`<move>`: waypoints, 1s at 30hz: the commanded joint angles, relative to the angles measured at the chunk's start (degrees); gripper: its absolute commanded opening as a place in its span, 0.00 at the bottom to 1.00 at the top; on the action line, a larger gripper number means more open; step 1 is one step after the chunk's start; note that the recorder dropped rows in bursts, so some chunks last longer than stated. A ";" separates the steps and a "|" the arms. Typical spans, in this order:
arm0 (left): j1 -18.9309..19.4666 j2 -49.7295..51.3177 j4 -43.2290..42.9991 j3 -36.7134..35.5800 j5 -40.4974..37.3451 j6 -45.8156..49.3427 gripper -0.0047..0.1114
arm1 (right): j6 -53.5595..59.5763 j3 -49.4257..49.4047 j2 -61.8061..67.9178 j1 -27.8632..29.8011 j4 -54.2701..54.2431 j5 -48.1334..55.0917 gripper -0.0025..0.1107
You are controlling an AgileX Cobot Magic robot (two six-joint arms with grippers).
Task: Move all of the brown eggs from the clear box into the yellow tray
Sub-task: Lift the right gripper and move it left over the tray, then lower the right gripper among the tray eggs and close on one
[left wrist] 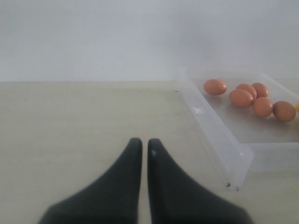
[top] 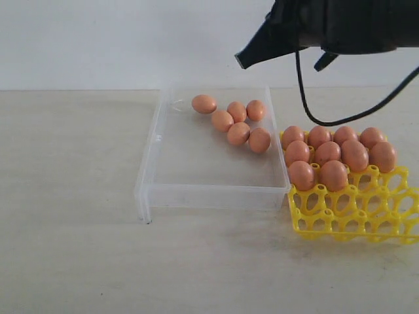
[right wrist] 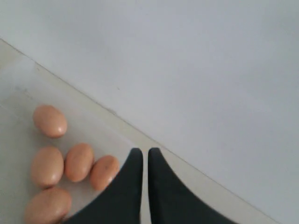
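My right tool (top: 243,60) hangs clenched and empty over the shallow clear plastic box (top: 209,195), six smooth brown eggs (top: 238,133) clustered beneath. My left tool (left wrist: 141,142), clenched too, sits farther off.

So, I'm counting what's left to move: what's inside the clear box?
Six brown eggs lie loose in the clear box, clustered toward its far right corner. Nothing else shows inside, and nothing covers them.
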State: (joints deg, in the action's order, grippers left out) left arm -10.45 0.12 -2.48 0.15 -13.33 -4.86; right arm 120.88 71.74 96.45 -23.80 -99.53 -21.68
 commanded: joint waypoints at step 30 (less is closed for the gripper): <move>0.20 -0.12 0.14 -0.15 0.05 0.13 0.08 | -112.79 48.65 31.74 9.95 93.70 90.52 0.02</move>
State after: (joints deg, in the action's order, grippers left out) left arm -10.45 0.12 -2.48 0.15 -13.33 -4.86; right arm 8.43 114.11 123.60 -14.03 -4.50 61.37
